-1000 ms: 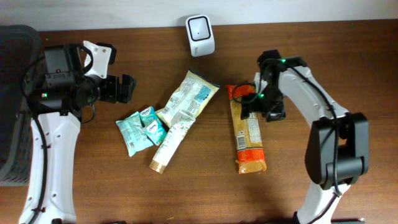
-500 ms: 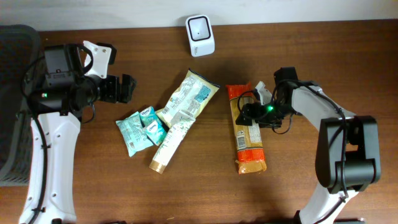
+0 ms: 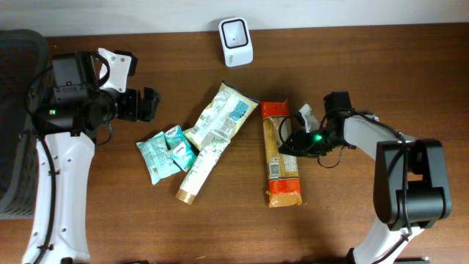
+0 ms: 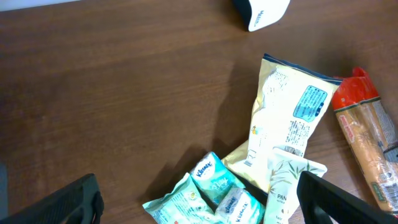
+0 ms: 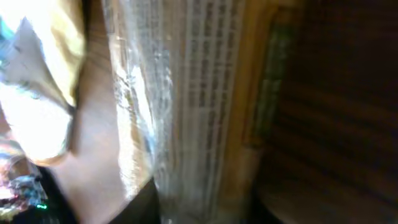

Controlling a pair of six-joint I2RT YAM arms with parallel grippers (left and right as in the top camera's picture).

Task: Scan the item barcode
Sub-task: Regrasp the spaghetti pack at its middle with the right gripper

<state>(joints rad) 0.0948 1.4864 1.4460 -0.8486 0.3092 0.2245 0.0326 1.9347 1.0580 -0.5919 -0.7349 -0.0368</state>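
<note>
Shifted leftward since the earlier frame, the long orange-and-clear plastic spaghetti packet (image 3: 282, 176) is found touching the right gripper (image 3: 293, 141), on its left. Whether it is pinched cannot be told. The left gripper (image 3: 149, 104) is held spread, idle. The white box-shaped scanner (image 3: 236, 31) is set well beyond, presumably as the destination.

Scanner (image 3: 236, 32) is sitting at back centre of the table (image 3: 366, 66). Pouch (image 3: 223, 114) is lying tilted in front of it. Tube (image 3: 201, 167) is overlapping the pouch's near end. Tissue packs (image 3: 165, 152) are lying just left of the tube. Long packet (image 3: 281, 154) is lying right of the pouch, touching its back right corner, running front to back.
</note>
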